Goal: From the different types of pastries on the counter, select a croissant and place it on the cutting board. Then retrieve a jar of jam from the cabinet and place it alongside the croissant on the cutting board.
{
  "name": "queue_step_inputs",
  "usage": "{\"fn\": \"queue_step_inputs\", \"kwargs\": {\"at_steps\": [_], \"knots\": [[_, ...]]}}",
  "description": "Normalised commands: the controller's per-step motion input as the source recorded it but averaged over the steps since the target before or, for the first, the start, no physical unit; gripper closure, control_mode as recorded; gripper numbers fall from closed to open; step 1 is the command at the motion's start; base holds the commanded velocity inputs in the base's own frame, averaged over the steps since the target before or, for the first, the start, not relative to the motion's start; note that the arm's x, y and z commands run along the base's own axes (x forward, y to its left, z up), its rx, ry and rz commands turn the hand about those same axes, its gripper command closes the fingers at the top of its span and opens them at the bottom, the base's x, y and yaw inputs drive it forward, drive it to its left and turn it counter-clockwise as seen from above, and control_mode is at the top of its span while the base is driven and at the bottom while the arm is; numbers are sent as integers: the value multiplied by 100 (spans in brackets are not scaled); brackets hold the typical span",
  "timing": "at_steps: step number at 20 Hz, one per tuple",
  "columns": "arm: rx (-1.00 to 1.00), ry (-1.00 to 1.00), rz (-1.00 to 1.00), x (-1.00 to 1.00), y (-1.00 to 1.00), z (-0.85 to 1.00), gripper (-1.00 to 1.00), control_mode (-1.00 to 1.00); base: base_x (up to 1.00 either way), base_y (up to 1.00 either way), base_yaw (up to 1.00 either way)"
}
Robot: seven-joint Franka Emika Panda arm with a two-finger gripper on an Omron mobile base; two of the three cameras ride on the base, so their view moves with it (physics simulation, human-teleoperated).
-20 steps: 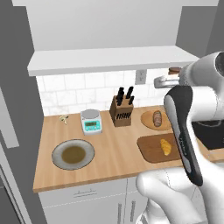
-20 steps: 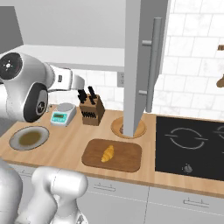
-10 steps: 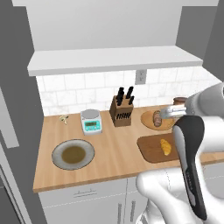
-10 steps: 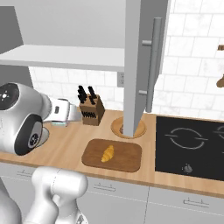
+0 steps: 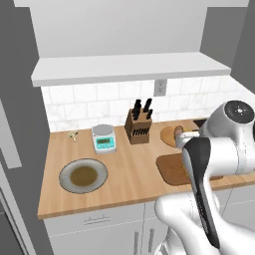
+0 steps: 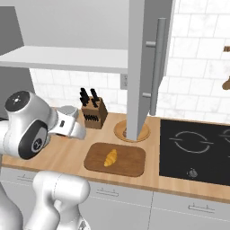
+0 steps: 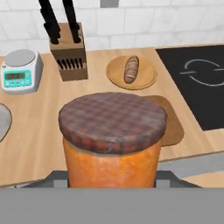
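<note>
Taking the knife block (image 5: 139, 128) as the landmark: well to its left and nearer the counter's front edge, a round grey-olive plate (image 5: 82, 175) holds a brownish patch in its middle. Just left of the block stands a small kitchen scale (image 5: 104, 138), with a tiny pale object (image 5: 72, 135) farther left by the tiled wall. The counter (image 5: 124, 174) between plate and block is bare wood, open room running to the front edge.

Right of the block and a little forward, a round light-wood plate (image 7: 131, 72) carries the darker brown oblong bun (image 7: 131, 68). In front of that plate lies the cutting board (image 6: 116, 159), close to the counter's front edge, with the croissant (image 6: 110, 157) resting near its middle; bare board is left on either side of it. Right of the board the black cooktop (image 6: 196, 151) begins. A tall grey cabinet door (image 6: 148, 67) hangs open above the round plate.

The jar of jam (image 7: 112, 139) is in the gripper (image 7: 112, 181), held above the counter in front of the block, short of the board. It is a squat orange cylinder with a brown plaid-patterned lid. The fingers show on either side of the jar, clenched on its sides.
</note>
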Motion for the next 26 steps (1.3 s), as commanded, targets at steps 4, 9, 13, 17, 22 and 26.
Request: {"fn": "queue_step_inputs", "kwargs": {"at_steps": [4,9,13,17,22,26], "knots": [[15,10,-14,3,0,-40,100,-100,0,0,0],[19,-2,-7,0,0,-56,100,-100,0,0,0],[4,-16,-7,0,0,-74,100,-100,0,0,0],[0,-14,-12,1,0,-79,100,-100,0,0,0],[-1,-22,-18,15,0,-93,100,-100,0,0,0],[-6,-34,-21,33,0,-100,100,-100,0,0,0]]}}
